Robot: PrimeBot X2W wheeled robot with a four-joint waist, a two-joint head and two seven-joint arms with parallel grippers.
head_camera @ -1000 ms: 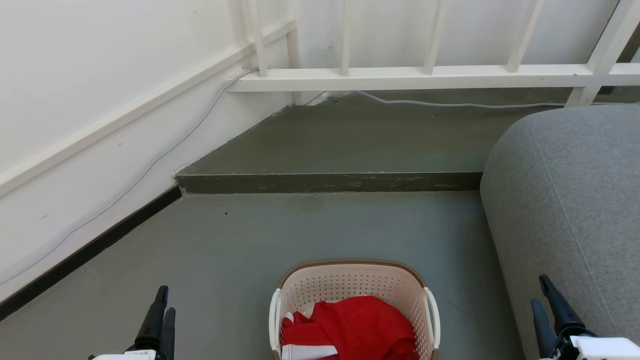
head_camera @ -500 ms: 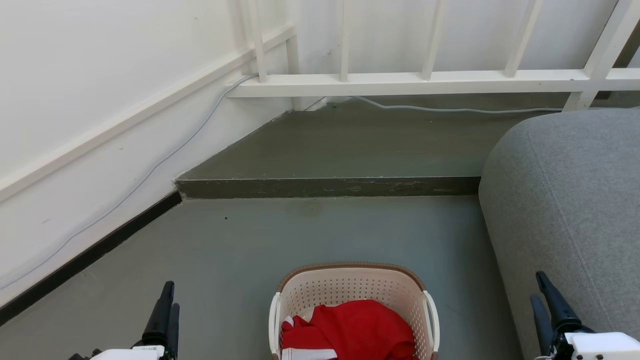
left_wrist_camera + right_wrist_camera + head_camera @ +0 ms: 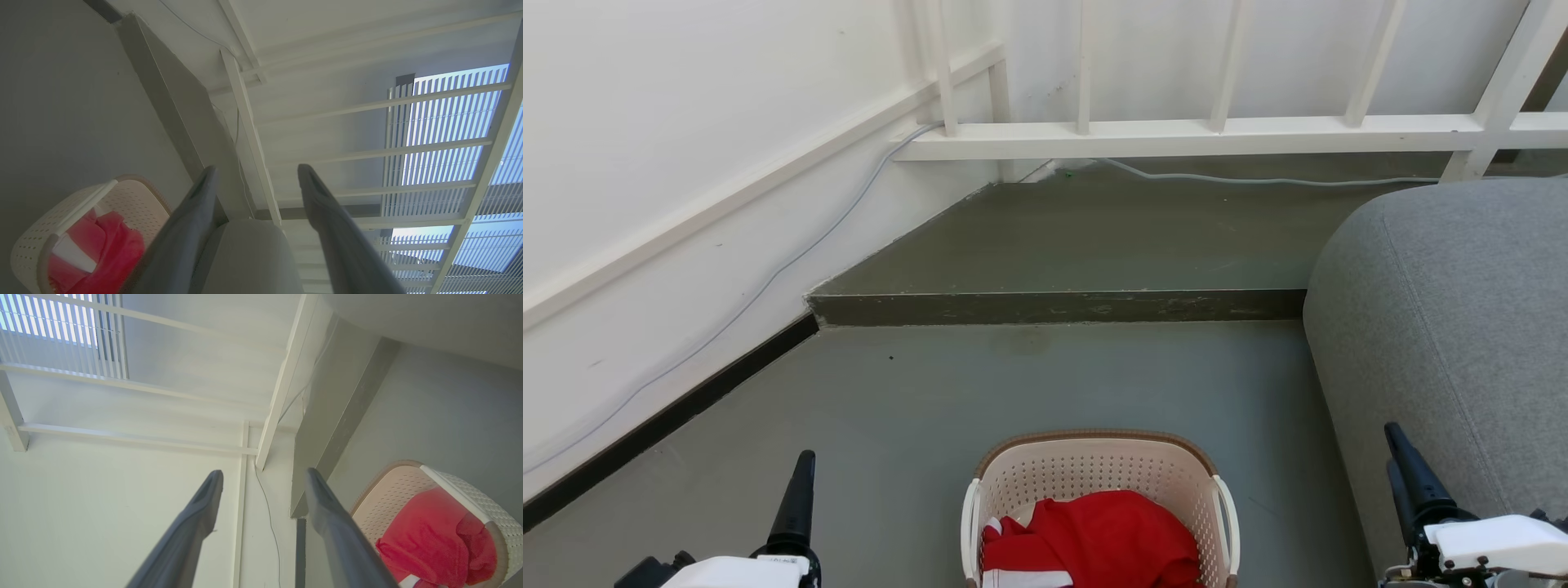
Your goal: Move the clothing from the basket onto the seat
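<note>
Head view: the basket [image 3: 1094, 459] sits on the floor [image 3: 915, 392] at the bottom middle, and the clothing [image 3: 1112, 532] lies heaped inside it. The seat [image 3: 1445, 327] stands just right of the basket. The left jaws rise well left of the basket and the right jaws right of it, against the seat's front. Both are seen edge-on here, and nothing is in them.

Left wrist view: the left jaws stand wide and empty, fingers [image 3: 192, 228] well apart. The basket lies off to their side, not between them.

Right wrist view: the right jaws are likewise wide and empty. The basket and its red heap lie beside one finger, clear of it.

Risks, as I judge them: a fingertip could catch in the basket's holes or under a handle [image 3: 1227, 523] and drag or tip the light basket. A shallow pinch could let the cloth slip. Tangled pieces might come up together and fall to the floor. Cloth laid near the seat's rounded edge could slide off.

Count: one basket with two handles, one seat, two sets of jaws, and one red heap. How many garments are in it I cannot tell.
</note>
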